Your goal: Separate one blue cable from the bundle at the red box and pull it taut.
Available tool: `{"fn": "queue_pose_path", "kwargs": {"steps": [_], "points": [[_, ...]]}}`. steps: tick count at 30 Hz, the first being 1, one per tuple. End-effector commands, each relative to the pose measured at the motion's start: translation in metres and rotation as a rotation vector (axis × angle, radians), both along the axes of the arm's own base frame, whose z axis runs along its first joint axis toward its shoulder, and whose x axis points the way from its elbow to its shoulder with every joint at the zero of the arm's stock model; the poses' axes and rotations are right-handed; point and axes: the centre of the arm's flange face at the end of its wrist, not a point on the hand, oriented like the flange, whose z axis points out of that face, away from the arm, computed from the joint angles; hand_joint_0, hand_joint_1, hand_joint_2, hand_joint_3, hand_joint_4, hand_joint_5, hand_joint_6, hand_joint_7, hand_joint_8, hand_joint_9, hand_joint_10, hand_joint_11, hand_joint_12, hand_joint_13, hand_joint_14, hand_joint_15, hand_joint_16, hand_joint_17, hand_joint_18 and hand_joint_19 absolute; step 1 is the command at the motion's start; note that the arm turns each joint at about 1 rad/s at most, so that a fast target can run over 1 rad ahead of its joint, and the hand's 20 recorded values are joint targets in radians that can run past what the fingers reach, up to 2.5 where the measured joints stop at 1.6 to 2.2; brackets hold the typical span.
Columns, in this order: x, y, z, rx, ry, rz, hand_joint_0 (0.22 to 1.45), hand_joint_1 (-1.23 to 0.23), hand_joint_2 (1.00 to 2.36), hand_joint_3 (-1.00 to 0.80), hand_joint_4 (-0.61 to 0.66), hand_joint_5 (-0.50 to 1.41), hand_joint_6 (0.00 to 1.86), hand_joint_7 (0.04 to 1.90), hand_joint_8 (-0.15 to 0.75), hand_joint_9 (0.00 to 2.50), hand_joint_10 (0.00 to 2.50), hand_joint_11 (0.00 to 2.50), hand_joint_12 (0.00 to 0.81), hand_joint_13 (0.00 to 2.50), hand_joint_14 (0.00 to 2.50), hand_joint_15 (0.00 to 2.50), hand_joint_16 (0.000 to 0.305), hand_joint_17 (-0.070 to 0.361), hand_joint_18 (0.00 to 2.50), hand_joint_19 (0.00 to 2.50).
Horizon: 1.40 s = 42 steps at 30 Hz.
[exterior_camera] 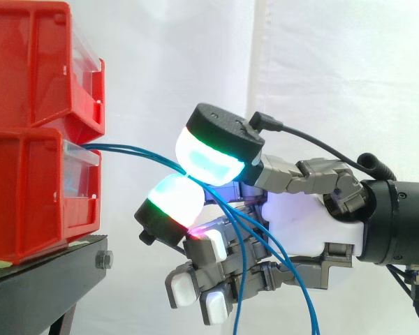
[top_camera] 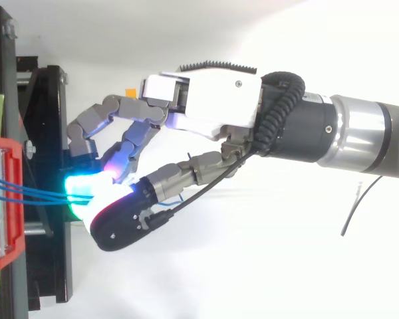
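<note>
Thin blue cables [exterior_camera: 133, 150] come out of the lower red box [exterior_camera: 28, 195] and run right, almost level, to my hand [exterior_camera: 307, 223]. Two glowing green-white pads [exterior_camera: 209, 157] press together on the cables a short way from the box front. Behind the pinch the strands hang down loose across the palm and curled lower fingers [exterior_camera: 195, 279]. In the top view the blue cables [top_camera: 33, 191] run side by side from the red box [top_camera: 0, 199] into the glowing pads [top_camera: 93, 193] of the hand [top_camera: 213, 100]. I cannot tell how many strands lie inside the pinch.
A second red bin [exterior_camera: 35, 63] is stacked on the lower one. Both stand on a black stand [exterior_camera: 42, 279] at the left, its edge close beside the hand. A white curtain hangs behind, and the arm fills the right side.
</note>
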Motion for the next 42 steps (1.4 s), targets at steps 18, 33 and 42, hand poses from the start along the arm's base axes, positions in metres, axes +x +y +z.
{"fn": "queue_pose_path", "kwargs": {"steps": [18, 33, 42], "points": [[0.0009, -0.0048, 0.0084, 0.006, 0.03, 0.024, 0.67, -0.87, 1.01, -0.31, 0.04, -0.16, 0.89, 1.23, 0.306, 1.09, 0.02, 1.04, 0.366, 0.91, 0.03, 0.71, 0.049, 0.11, 0.85, 0.78], [-0.0008, -0.0071, 0.0055, 0.032, 0.046, 0.026, 0.69, -0.91, 1.0, -0.5, 0.1, -0.16, 0.89, 1.18, 0.3, 1.11, 0.03, 1.03, 0.363, 0.92, 0.03, 0.71, 0.048, 0.108, 0.88, 0.78], [-0.0009, -0.009, 0.0073, 0.038, 0.044, 0.028, 0.52, -0.77, 1.0, -0.5, 0.14, -0.15, 0.84, 1.12, 0.323, 1.16, 0.02, 1.01, 0.393, 0.94, 0.03, 0.72, 0.052, 0.118, 0.9, 0.8]]}}
